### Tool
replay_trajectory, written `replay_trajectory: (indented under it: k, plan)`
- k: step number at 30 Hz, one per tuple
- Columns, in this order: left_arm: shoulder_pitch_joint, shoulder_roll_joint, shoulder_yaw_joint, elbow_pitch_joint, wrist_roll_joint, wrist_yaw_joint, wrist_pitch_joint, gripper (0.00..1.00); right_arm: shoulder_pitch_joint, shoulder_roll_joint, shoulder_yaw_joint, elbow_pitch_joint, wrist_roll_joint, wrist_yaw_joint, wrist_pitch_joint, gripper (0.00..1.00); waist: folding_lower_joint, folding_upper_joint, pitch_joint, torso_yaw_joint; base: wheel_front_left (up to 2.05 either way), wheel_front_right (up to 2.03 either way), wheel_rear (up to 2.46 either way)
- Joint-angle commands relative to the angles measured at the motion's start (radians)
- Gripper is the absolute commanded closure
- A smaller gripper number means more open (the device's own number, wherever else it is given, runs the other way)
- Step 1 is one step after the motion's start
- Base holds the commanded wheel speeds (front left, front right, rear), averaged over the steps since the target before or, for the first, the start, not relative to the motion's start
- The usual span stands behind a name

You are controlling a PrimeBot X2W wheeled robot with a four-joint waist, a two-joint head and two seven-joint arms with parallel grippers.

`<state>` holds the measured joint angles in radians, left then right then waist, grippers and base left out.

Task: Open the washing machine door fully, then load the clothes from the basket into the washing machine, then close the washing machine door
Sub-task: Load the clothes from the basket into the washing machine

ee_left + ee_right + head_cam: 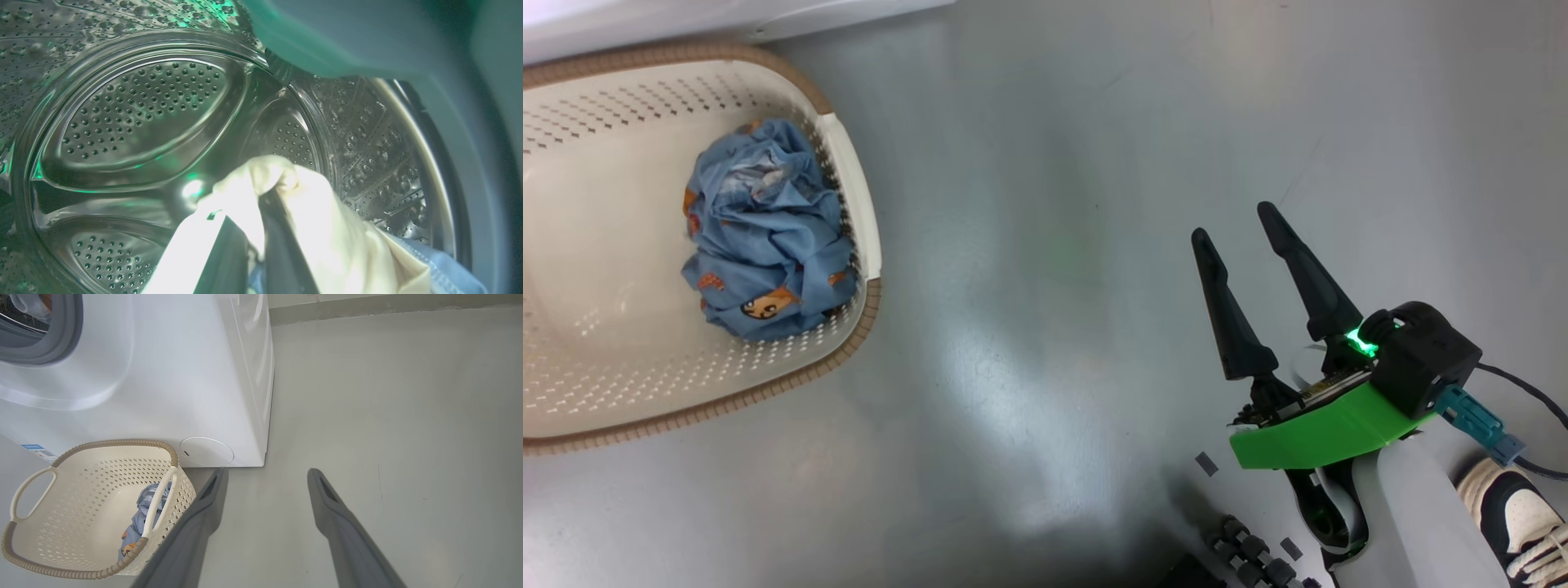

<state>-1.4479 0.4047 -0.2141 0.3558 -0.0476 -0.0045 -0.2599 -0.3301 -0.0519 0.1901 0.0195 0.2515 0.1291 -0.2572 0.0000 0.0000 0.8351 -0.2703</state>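
Observation:
My left gripper (261, 212) is inside the washing machine's steel drum (139, 110), shut on a cream and light-blue garment (327, 228) that drapes over its dark fingers. More clothes (768, 237), a crumpled light-blue bundle with orange animals, lie in the cream basket (605, 245) on the floor. My right gripper (1233, 222) hovers open over bare floor, well right of the basket. In the right wrist view, the right gripper (265, 475) points at bare floor to the right of the basket (102, 486) and clothes (141, 506). The washing machine door is out of view.
The machine's base (686, 20) runs just behind the basket, and its grey gasket (61, 343) rings the opening. A person's white and black shoe (1515, 514) stands at the lower right beside my right arm. Grey floor (1054, 245) stretches between basket and right gripper.

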Motion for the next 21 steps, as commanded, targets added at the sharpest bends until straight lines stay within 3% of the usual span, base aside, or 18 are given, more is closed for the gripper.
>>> replay_trajectory:
  k: [1,5,12,17,18,19,20,21]
  plan:
    - [0.007,0.049,0.020,-0.027,0.007,0.005,-0.002,1.00,0.021,0.002,0.026,-0.016,0.011,0.002,-0.005,0.00,0.0000,0.0000,-0.002,-0.003,0.00,0.00,0.00]
    - [0.017,0.042,0.036,0.056,-0.017,-0.007,-0.002,1.00,0.023,0.002,0.030,-0.012,0.014,0.002,-0.005,0.00,0.0000,0.0000,-0.007,-0.008,0.00,0.00,0.00]
    - [-0.022,-0.013,0.044,0.370,-0.092,-0.052,0.018,1.00,0.029,0.002,0.030,-0.006,0.016,0.002,-0.005,0.00,0.0000,0.0000,-0.021,-0.002,0.00,0.00,0.00]
    - [-0.062,-0.031,0.047,0.493,-0.120,-0.062,0.041,1.00,0.028,0.002,0.027,-0.004,0.015,0.002,-0.005,0.00,0.0000,0.0000,-0.025,0.000,0.00,0.00,0.00]
    - [-0.070,-0.033,0.048,0.505,-0.121,-0.060,0.035,0.71,0.028,0.002,0.026,-0.004,0.015,0.002,-0.005,0.00,0.0000,0.0000,-0.026,0.001,0.00,0.00,0.00]
    - [-0.076,-0.035,0.046,0.518,-0.121,-0.060,0.031,0.31,0.028,0.002,0.026,-0.004,0.015,0.002,-0.005,0.00,0.0000,0.0000,-0.028,0.001,0.00,0.00,0.00]
    - [-0.078,-0.039,0.046,0.534,-0.126,-0.061,0.029,0.00,0.029,0.002,0.025,-0.004,0.014,0.002,-0.005,0.00,0.0000,0.0000,-0.031,0.002,0.00,0.00,0.00]
    - [-0.083,-0.042,0.046,0.544,-0.128,-0.062,0.025,0.00,0.031,0.002,0.024,-0.005,0.014,0.002,-0.005,0.00,0.0000,0.0000,-0.033,0.003,0.00,0.00,0.00]
